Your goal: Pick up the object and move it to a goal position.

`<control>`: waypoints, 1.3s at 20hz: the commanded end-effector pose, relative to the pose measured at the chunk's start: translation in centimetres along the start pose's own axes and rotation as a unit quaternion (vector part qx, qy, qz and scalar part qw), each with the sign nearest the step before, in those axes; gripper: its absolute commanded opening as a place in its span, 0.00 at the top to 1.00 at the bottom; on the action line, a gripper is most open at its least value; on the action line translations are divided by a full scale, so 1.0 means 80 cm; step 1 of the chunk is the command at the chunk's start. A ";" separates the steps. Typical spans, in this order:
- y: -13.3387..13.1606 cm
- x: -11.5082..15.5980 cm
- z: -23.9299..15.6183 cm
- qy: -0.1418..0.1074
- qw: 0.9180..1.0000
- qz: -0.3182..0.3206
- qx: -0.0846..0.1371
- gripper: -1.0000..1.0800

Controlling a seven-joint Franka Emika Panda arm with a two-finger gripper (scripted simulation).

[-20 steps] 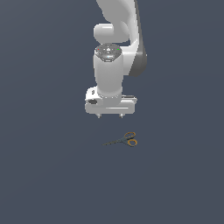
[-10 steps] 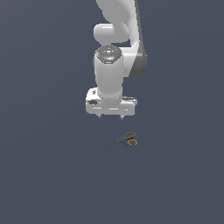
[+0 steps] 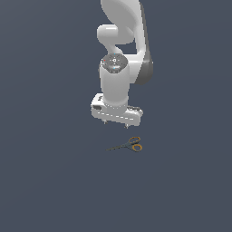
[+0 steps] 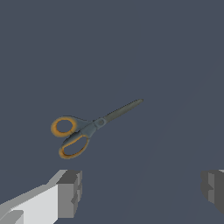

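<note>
While the gripper [image 3: 116, 123] hangs with its jaws spread wide and empty, the scissors [image 3: 128, 145] lie flat on the grey floor [image 3: 50, 181].
Blades point toward the exterior view's left, orange ring handles [image 4: 68, 136] toward its right; the pair sits just below the fingertips [image 4: 70, 192], untouched, slightly nearer us.

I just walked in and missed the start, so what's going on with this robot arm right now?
A single simulated arm is going after a small pair of scissors lying flat on the dark surface. Its end effector hangs above them with the jaws wide open, not touching. In the wrist view the scissors sit closed, ahead of the two fingers. Nothing has been picked up yet.
</note>
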State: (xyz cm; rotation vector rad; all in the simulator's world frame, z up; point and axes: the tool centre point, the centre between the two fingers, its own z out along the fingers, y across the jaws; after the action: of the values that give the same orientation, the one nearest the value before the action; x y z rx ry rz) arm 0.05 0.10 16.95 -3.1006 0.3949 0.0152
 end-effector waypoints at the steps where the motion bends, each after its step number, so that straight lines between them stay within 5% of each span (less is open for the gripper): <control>1: -0.003 0.001 0.007 -0.001 1.000 0.031 0.001 0.04; 13: -0.019 0.007 0.041 -0.002 0.982 0.189 0.003 0.04; 26: -0.034 0.012 0.078 -0.002 0.935 0.354 0.002 0.04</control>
State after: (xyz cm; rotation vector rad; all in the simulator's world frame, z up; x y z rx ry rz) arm 1.50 2.48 11.07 -2.7887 1.4094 0.0290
